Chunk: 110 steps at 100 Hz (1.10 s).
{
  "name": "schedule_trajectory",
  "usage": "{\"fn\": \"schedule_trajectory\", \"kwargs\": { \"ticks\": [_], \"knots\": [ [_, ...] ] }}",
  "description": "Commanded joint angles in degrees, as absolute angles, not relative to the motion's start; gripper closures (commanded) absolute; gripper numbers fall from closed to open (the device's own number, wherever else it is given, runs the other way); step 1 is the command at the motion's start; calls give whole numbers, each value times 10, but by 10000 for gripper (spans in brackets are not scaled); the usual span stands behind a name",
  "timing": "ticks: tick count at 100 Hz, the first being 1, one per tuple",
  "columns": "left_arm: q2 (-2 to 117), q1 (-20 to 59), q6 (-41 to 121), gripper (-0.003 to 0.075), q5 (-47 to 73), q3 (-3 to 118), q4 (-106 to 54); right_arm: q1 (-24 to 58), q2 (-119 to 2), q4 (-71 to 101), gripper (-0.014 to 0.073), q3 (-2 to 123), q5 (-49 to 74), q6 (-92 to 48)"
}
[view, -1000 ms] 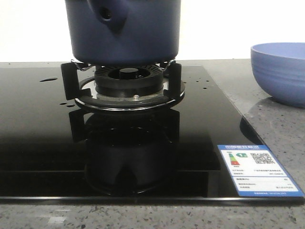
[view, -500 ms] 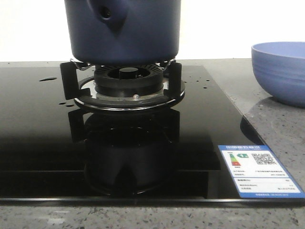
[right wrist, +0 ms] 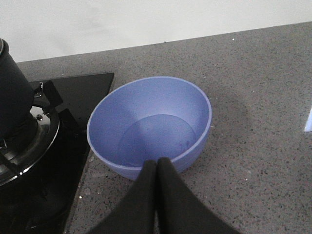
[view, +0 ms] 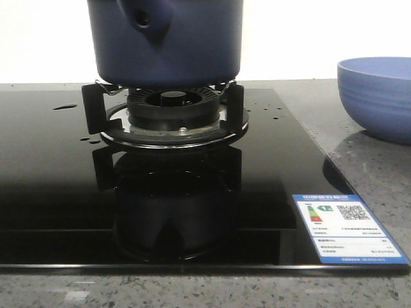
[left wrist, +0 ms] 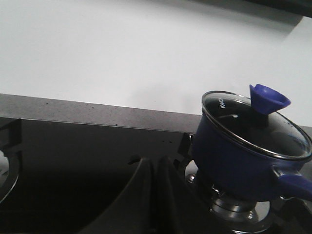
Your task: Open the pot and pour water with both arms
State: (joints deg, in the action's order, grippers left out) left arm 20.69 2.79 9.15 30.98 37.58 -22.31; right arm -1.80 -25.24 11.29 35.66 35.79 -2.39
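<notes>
The dark navy pot stands on the burner grate of the black glass hob, its stubby tube handle facing the camera. In the left wrist view the pot carries a glass lid with a blue knob. My left gripper is shut and empty, above the hob beside the pot. My right gripper is shut and empty, above the near rim of the light blue bowl. Small drops of water lie on the hob. Neither gripper shows in the front view.
The light blue bowl stands on the grey speckled counter right of the hob. An energy label sticker is on the hob's front right corner. A second burner shows at the edge of the left wrist view.
</notes>
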Motion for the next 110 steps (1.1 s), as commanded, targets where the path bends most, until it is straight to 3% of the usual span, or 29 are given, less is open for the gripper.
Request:
{"fn": "schedule_trajectory", "kwargs": {
  "ticks": [1,10,17,22,30,37,44,67,92,110],
  "knots": [
    [230,52,110,738,282,407,-248,-18,-284,113,646,393,328,-37],
    [243,79,151,714,280,413,-277,-18,-291,143,613,400,327,-83],
    [253,100,168,651,276,418,-308,-18,-291,178,504,400,326,-108],
    [263,117,179,582,265,419,-332,-18,-291,198,384,400,326,-118],
    [282,139,209,411,244,419,-373,-18,-291,202,161,400,326,-118],
    [302,158,227,274,232,419,-394,-18,-291,202,67,400,326,-118],
    [323,177,252,224,225,419,-409,-18,-291,203,65,400,326,-118],
    [409,251,353,277,175,435,-463,-18,-291,211,77,400,340,-118],
    [531,312,389,275,107,499,-459,-18,-291,211,77,400,348,-118],
    [619,315,403,206,102,558,-456,-18,-291,211,77,400,351,-118]
  ]
}}
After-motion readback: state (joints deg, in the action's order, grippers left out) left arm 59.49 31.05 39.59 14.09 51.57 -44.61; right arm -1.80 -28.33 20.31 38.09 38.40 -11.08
